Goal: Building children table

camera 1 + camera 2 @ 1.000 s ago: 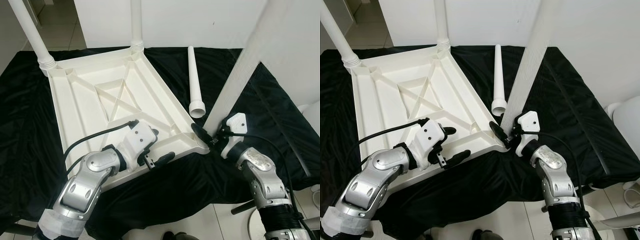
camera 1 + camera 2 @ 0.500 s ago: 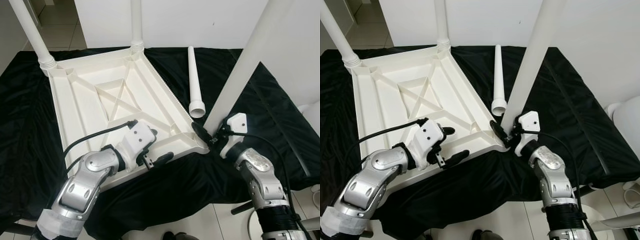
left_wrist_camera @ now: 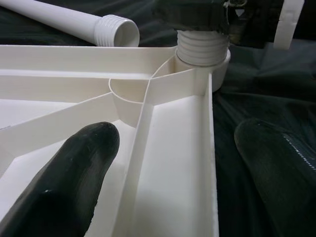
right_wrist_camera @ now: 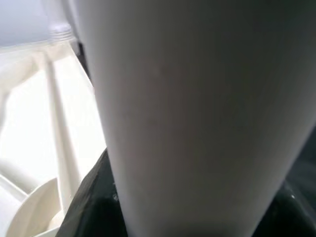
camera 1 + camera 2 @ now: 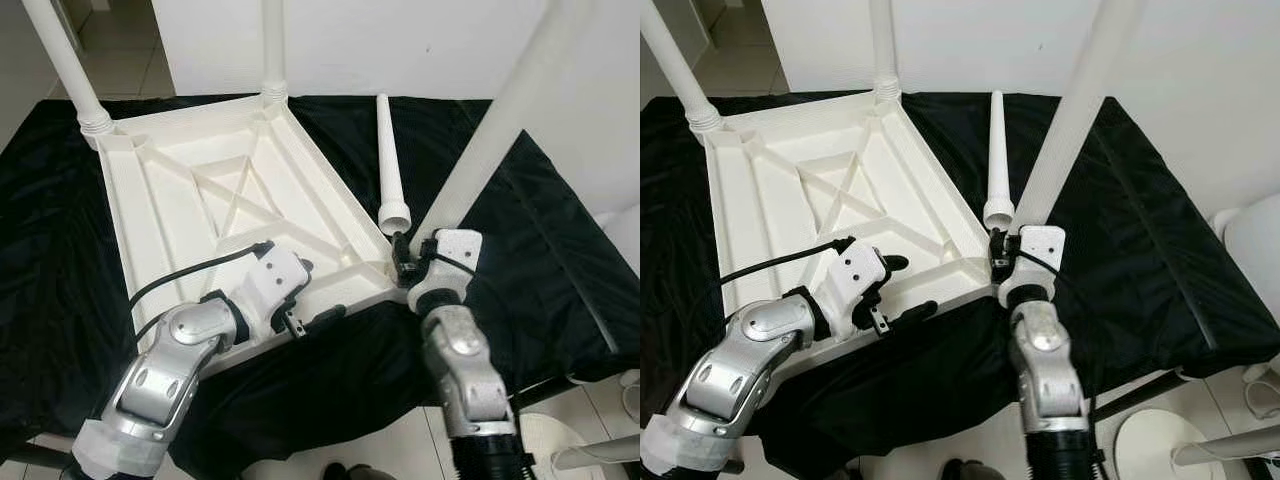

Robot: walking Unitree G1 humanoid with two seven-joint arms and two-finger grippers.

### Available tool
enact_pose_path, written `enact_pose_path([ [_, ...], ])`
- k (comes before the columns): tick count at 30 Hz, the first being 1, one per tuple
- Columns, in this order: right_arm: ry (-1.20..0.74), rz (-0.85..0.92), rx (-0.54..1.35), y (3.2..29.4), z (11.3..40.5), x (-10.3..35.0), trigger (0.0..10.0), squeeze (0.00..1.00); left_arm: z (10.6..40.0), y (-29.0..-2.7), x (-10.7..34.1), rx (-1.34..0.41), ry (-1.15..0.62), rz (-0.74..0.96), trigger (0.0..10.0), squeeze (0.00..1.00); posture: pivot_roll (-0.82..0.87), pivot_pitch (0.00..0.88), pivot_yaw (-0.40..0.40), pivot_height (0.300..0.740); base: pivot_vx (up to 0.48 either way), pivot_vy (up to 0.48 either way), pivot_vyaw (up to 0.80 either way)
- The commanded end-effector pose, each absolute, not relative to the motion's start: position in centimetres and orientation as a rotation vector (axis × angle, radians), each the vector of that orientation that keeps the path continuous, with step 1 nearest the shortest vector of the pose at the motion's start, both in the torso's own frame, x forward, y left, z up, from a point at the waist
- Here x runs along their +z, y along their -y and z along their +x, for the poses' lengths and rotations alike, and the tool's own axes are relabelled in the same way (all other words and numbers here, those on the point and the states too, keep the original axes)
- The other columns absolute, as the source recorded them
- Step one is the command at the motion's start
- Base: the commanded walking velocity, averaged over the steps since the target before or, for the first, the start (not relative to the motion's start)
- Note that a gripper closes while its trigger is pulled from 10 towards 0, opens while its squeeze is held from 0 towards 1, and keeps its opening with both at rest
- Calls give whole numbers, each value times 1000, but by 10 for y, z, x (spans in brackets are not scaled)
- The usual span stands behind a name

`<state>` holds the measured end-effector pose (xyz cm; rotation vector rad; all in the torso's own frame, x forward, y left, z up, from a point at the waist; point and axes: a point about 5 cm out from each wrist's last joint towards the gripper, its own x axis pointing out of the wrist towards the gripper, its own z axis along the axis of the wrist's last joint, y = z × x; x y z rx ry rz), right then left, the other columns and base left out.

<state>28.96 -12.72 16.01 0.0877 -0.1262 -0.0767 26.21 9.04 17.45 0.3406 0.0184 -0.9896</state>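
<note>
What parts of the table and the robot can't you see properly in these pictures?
- The tops of the three standing legs, such as the one the right gripper holds: cut off by the top edge of both eye views.
- The part of that leg just above its thread: the right gripper covers it in the left wrist view.
- The right gripper's fingers: the leg blocks them in the right wrist view.

The head views were bright, evenly lit and sharp, with soft shadows. The white leg (image 4: 197,108) was blurred and dim in the right wrist view.
</note>
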Motion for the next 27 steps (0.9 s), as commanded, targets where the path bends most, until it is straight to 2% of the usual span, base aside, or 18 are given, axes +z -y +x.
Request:
enact_pose_path([
  [1, 31, 157, -110, 116, 283, 142, 10000, 0, 261, -91, 174, -944, -18, 345, 10000, 0, 104, 121, -48, 740, 0, 0, 0],
  [21, 49, 131, -93, 115, 284, 152, 10000, 0, 266, -93, 179, -932, -3, 359, 10000, 0, 118, 138, -43, 740, 0, 0, 0],
  [22, 49, 129, -92, 117, 285, 153, 10000, 498, 266, -94, 179, -930, -3, 359, 10000, 0, 120, 141, -45, 740, 0, 0, 0],
  [23, 49, 129, -92, 117, 285, 153, 10000, 498, 266, -94, 179, -930, -3, 359, 10000, 0, 120, 141, -45, 740, 0, 0, 0],
  [24, 54, 134, -78, 117, 285, 154, 10000, 1000, 265, -94, 179, -927, -4, 356, 10000, 0, 121, 143, -48, 740, 0, 0, 0],
  [27, 60, 134, -70, 117, 284, 155, 10000, 1000, 265, -94, 179, -924, -5, 354, 10000, 0, 122, 143, -49, 740, 0, 0, 0],
])
